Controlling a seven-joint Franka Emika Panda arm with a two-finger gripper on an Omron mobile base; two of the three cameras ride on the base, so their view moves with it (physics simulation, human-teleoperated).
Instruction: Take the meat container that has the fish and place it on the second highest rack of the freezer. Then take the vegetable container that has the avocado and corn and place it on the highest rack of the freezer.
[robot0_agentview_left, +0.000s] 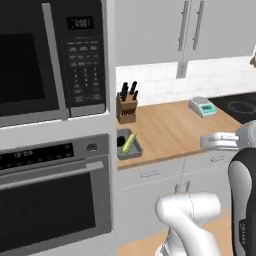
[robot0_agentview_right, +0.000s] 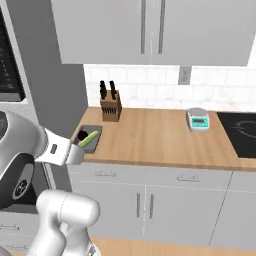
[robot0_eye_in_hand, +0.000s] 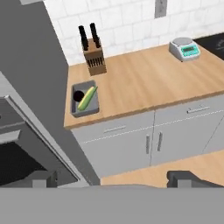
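A grey vegetable container (robot0_eye_in_hand: 85, 110) sits on the left end of the wooden counter, next to the tall oven cabinet. In it lie the corn (robot0_eye_in_hand: 88, 98), yellow with green husk, and the dark avocado (robot0_eye_in_hand: 78, 96) beside it. The same container (robot0_agentview_left: 131, 151) (robot0_agentview_right: 91, 146) appears in both base views. My gripper (robot0_eye_in_hand: 116, 178) hovers well in front of the counter and above the floor, aimed toward the container, open, with nothing between its fingertips (robot0_eye_in_hand: 43, 178). My hand (robot0_agentview_right: 70, 153) (robot0_agentview_left: 212, 142) is apart from the container. The fish container and the freezer are out of view.
A knife block (robot0_eye_in_hand: 94, 59) stands behind the container against the tiled wall. A kitchen scale (robot0_eye_in_hand: 185, 48) sits farther right, by the black cooktop (robot0_agentview_right: 240, 130). The wall oven (robot0_agentview_left: 50, 200) and microwave (robot0_agentview_left: 45, 60) fill the tall cabinet at left. Base cabinets (robot0_eye_in_hand: 153, 140) lie under the counter.
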